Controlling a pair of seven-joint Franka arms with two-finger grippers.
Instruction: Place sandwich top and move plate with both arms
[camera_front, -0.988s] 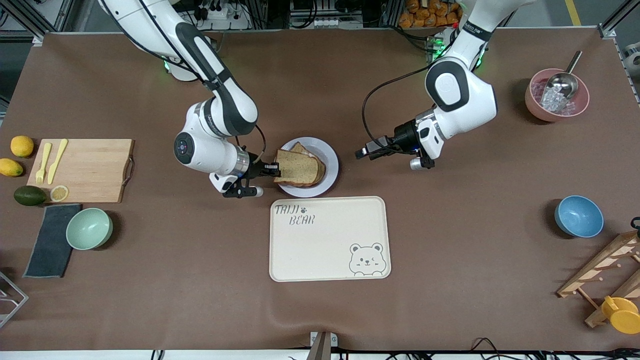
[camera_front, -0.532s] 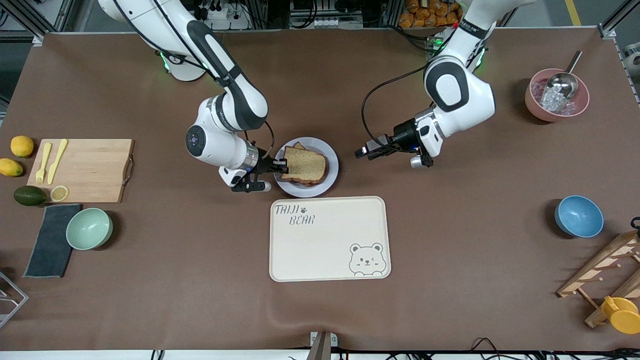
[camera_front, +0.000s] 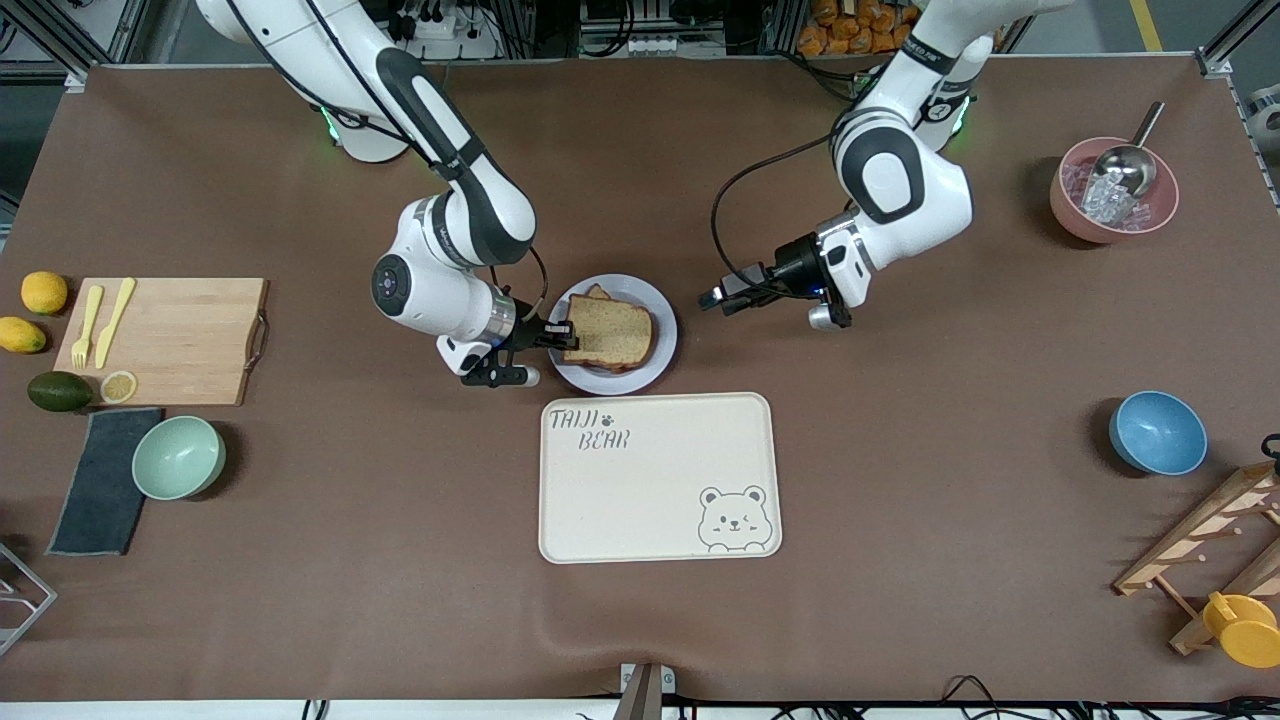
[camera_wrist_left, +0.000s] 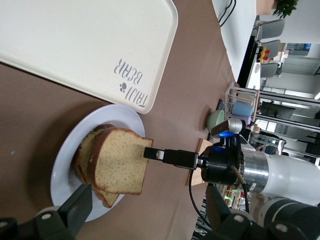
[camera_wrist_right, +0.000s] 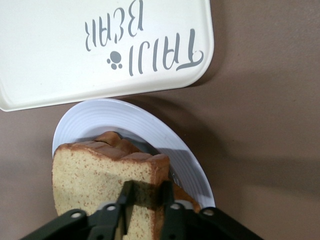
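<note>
Brown wholemeal bread, the sandwich top (camera_front: 608, 333), lies flat on the stacked sandwich on the plate (camera_front: 662, 318), and the right gripper (camera_front: 561, 333) has its jaws at the slice's edge that faces the right arm's end of the worktop. In the right wrist view the two fingers (camera_wrist_right: 166, 192) straddle that crust edge, one above and one below; they look to be just parting, though I cannot tell whether the slice is fully let go. The slice runs straight out from these jaws across the plate, its flat face up.

The left gripper (camera_front: 722, 298) hangs just beside the plate's rim toward the left arm's end, jaws wide apart and holding nothing, pointed at the plate. So the plate sits between the two pairs of jaws, each arm nearest its own side of the rim.

Bare worktop surrounds the left gripper. The cream bear tray (camera_front: 660, 477) lies just next to the plate, nearer the front camera, almost touching its rim.
</note>
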